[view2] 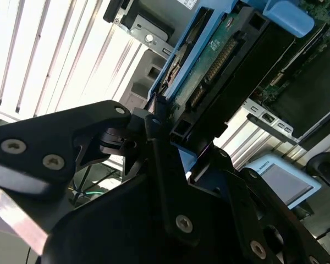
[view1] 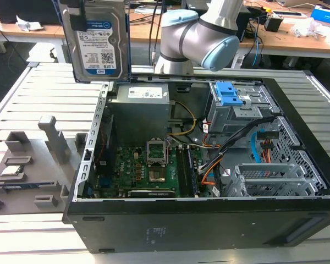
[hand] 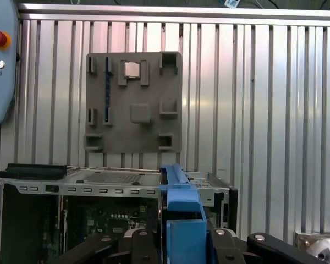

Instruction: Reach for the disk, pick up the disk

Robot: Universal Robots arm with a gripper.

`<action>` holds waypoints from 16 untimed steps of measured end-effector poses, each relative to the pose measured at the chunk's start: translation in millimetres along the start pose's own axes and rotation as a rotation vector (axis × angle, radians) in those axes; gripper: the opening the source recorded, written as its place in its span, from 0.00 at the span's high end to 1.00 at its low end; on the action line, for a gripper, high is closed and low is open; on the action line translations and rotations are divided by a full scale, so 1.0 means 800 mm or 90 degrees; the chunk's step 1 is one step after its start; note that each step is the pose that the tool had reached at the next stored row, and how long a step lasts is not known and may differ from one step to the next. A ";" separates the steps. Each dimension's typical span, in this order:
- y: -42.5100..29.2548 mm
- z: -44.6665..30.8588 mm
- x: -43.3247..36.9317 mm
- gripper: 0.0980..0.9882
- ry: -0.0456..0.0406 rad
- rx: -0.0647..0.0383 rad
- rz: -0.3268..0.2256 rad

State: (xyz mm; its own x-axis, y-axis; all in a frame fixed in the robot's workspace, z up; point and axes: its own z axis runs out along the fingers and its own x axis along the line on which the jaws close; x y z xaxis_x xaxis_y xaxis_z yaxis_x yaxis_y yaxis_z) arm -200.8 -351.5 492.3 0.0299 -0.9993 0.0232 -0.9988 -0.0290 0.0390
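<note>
I hold the disk in the air above the open computer case.
The case lies on a ribbed metal table, with cluttered desks behind it. The exterior view cuts off the disk's upper edge. My gripper is clamped on the disk's edge, with its blue bracket between my jaws.

Open computer case, grey fixture block
</note>
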 end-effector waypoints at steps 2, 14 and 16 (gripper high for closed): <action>-0.0116 -0.0004 0.000 0.70 0.0000 0.000 0.000; -0.0868 -0.0034 0.000 0.70 0.0000 0.000 0.000; -0.1022 -0.0040 0.000 0.70 0.0000 0.000 0.000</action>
State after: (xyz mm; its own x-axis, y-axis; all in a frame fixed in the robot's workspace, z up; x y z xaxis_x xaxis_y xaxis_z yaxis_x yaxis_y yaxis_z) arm -119.0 -349.0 492.3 0.0299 -0.9993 0.0232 -0.9988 -0.0290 0.0391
